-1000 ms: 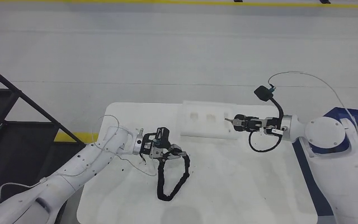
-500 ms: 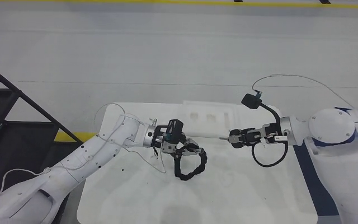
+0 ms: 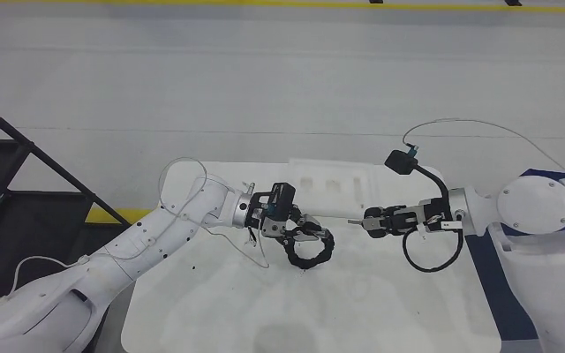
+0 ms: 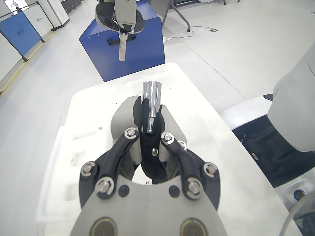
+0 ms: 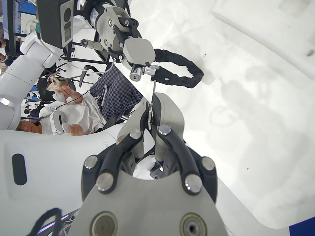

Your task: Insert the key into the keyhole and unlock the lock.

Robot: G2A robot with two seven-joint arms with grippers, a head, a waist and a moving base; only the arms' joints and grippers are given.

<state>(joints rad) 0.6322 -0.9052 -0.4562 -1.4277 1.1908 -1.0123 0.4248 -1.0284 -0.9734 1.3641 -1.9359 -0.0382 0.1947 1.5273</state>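
Black-sleeved lock (image 3: 309, 252): held over the white desk (image 3: 397, 300) near its middle. Its cable curls into a loop under the left end effector (image 4: 149, 108), and its chrome barrel (image 4: 152, 94) sticks out past the fingertips. Whether the loop's lowest bend touches the desk cannot be told.
Left end effector: clamped together on the lock, gripping the narrow neck where the barrel meets the sleeve.
Left arm: reaches in from the desk's left corner, stretched long, wrist roughly level and aimed across at the other arm.
Keyhole (image 5: 134, 76): on the barrel's round end face, turned toward the right arm.
Key (image 4: 122, 47): pinched by its head, silver blade pointing toward the lock. The tip is near the barrel but apart from it, and a little off the keyhole's line.
Right end effector (image 5: 153, 105): closed on the key's head, with the blade jutting out between the fingertips.
Right arm: comes in from the desk's right side, forearm roughly level, wrist facing the left arm.
Foam tray (image 3: 331, 188): white, with square pockets, lying along the desk's far edge behind both end effectors.
Blue cabinet (image 4: 103, 50): on the floor beyond the desk, behind the right arm.
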